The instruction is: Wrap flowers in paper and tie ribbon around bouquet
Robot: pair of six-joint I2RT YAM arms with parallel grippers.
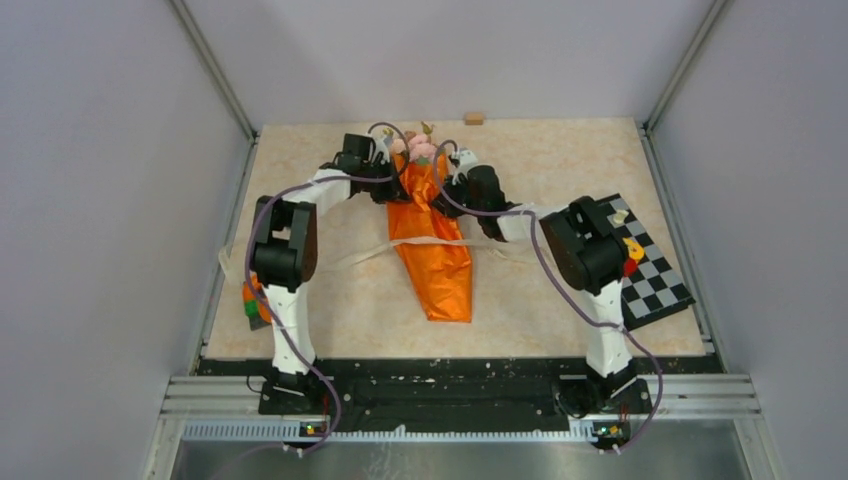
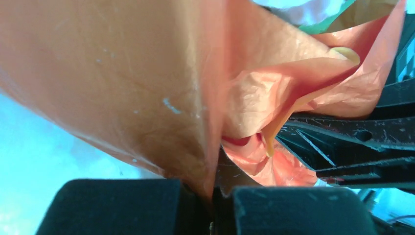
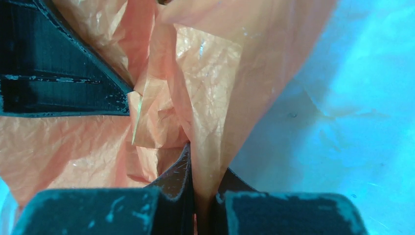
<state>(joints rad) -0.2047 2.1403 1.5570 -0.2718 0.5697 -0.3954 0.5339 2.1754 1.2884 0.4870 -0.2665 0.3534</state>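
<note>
The left jaws are pressed together on a fold of the paper (image 2: 147, 88) beside the flowers (image 1: 420, 150). The bouquet (image 1: 437, 270) lies mid-counter (image 1: 560, 170), with the ribbon (image 1: 432, 241) crossing it. The right jaws pinch the opposite fold. Best to draw the 2 folds inward evenly, gently enough not to tear them.

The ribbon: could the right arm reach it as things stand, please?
Probably not yet: the right gripper is shut on the paper; once it lets go, the ribbon lies uncovered close by.
</note>
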